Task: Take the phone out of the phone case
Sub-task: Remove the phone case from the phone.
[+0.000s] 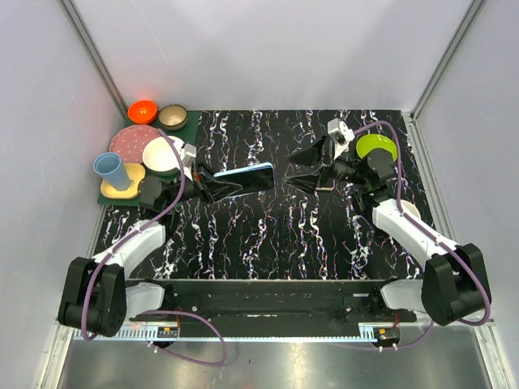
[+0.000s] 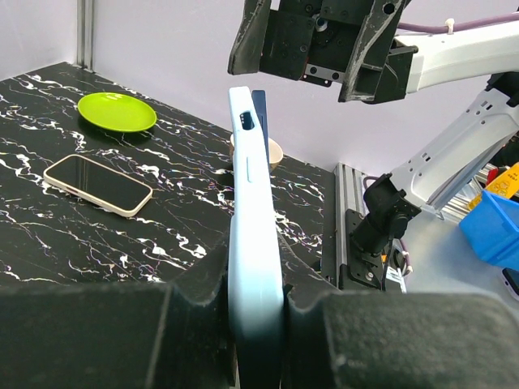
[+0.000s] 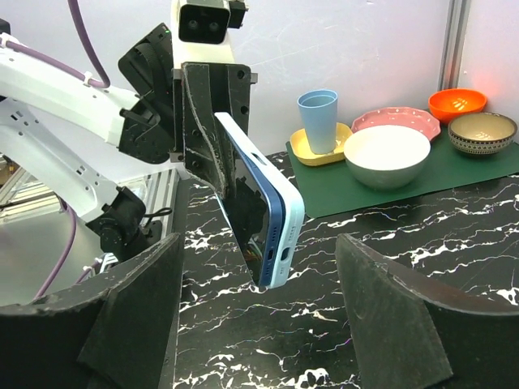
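Observation:
My left gripper (image 1: 212,186) is shut on a phone in a light blue case (image 1: 243,180) and holds it above the table, pointing right. In the left wrist view the case (image 2: 251,211) stands on edge between my pads, with the dark blue phone's edge (image 2: 260,105) showing behind its top. In the right wrist view the dark blue phone (image 3: 258,212) sits in the case (image 3: 285,207), slightly parted from it at the near bottom corner. My right gripper (image 1: 298,168) is open and empty, facing the phone's free end with a small gap; its fingers (image 3: 138,300) stand wide apart.
A second phone in a beige case (image 2: 97,184) lies flat on the table under the right arm, beside a green plate (image 1: 377,147). At far left a green mat (image 1: 190,123) bears an orange bowl (image 1: 143,111), brown bowl (image 1: 173,117), pink plate (image 1: 130,142), white bowl (image 1: 162,154) and blue cup (image 1: 112,170).

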`<state>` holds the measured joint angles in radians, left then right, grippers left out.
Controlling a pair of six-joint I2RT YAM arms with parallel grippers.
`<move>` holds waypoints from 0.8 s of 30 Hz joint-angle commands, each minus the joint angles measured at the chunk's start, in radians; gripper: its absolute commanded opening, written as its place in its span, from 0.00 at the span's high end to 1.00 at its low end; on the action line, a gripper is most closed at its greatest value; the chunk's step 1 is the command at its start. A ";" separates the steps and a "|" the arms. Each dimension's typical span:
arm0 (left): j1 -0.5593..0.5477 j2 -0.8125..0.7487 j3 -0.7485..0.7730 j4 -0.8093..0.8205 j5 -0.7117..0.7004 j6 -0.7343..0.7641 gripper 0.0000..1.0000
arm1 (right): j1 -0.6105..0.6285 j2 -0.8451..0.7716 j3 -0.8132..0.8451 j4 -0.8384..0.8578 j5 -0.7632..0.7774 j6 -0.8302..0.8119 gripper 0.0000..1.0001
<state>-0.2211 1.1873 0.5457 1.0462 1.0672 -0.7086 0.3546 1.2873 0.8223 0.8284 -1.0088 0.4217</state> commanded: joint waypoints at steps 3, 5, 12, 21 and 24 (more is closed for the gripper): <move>0.011 -0.028 0.013 0.104 -0.030 0.000 1.00 | -0.006 -0.009 -0.008 0.075 -0.059 0.040 0.18; 0.011 -0.026 0.014 0.106 -0.027 -0.005 1.00 | -0.008 -0.008 -0.011 0.089 -0.088 0.048 0.18; 0.012 -0.029 0.013 0.124 -0.024 -0.014 1.00 | -0.005 0.010 -0.020 0.129 -0.149 0.065 0.17; 0.012 -0.026 0.008 0.158 -0.013 -0.040 1.00 | -0.003 0.029 -0.026 0.144 -0.154 0.071 0.17; 0.012 -0.025 0.007 0.172 -0.010 -0.045 1.00 | -0.002 0.033 -0.026 0.146 -0.154 0.074 0.17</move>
<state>-0.2146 1.1870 0.5457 1.0771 1.0687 -0.7422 0.3523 1.3121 0.7975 0.9215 -1.1461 0.4812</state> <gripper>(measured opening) 0.175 0.831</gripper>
